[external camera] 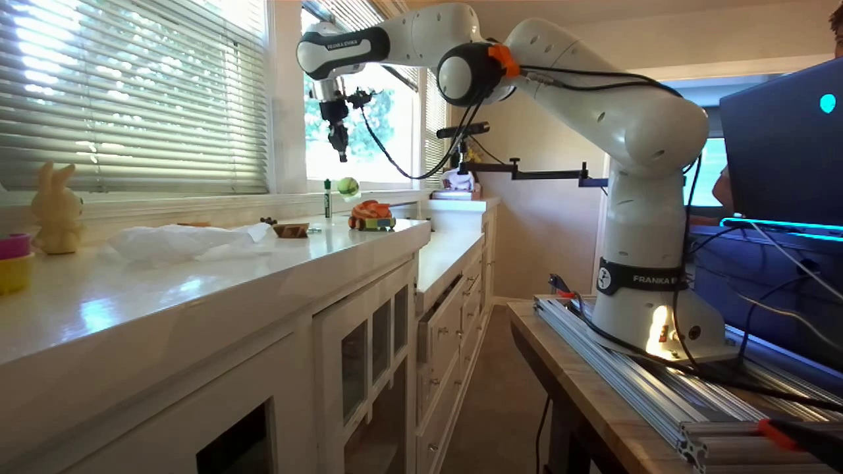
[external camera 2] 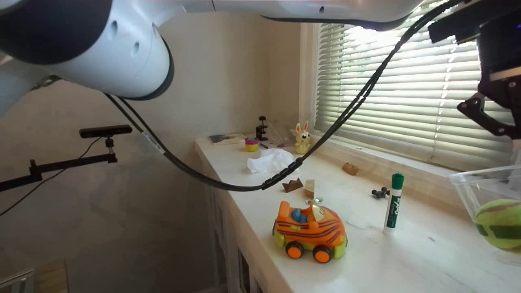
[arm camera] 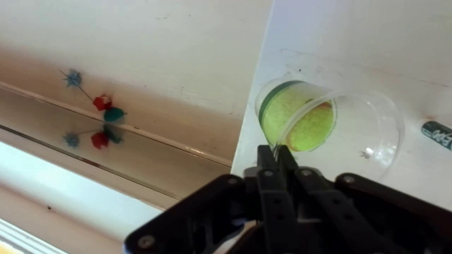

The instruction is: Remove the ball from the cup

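Observation:
A yellow-green ball [arm camera: 312, 128] rests inside a clear plastic cup [arm camera: 400, 130]. Between its two fingertips my gripper [arm camera: 274, 150] pinches the rim of that cup, the jaws shut on the thin plastic. Cut by the right edge of an exterior view, the cup [external camera 2: 466, 191] shows the ball [external camera 2: 500, 226] low inside it. From farther off, the ball [external camera: 348, 186] sits just below the gripper [external camera: 342, 158], and the cup seems to hang a little above the counter. How far the cup tilts I cannot tell.
A green marker [external camera 2: 392, 203] stands upright near the cup. Closer to the counter's front edge is an orange toy car [external camera 2: 311, 232]. Wooden blocks [external camera 2: 292, 185], a white crumpled bag [external camera 2: 270, 160] and a yellow bunny [external camera 2: 302, 138] lie farther along. The window wall borders the counter.

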Robot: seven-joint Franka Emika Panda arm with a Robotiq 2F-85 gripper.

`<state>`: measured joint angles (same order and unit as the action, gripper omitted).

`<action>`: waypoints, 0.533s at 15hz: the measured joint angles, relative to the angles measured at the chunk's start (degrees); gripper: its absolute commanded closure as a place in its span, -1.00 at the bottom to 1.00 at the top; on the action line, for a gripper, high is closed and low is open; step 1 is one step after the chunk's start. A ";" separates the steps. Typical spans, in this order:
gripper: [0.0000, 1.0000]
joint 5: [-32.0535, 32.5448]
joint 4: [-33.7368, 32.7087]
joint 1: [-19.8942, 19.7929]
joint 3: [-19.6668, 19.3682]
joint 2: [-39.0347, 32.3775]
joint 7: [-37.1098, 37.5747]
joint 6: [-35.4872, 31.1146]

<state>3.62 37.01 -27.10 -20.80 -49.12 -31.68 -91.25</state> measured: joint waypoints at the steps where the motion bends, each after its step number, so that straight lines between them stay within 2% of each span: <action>1: 0.97 1.89 0.00 0.76 -0.97 -0.27 -0.36 0.10; 8: 0.97 14.07 0.00 4.86 -6.80 -3.24 -3.91 -1.89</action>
<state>17.69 37.00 -22.24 -27.60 -52.36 -35.59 -93.15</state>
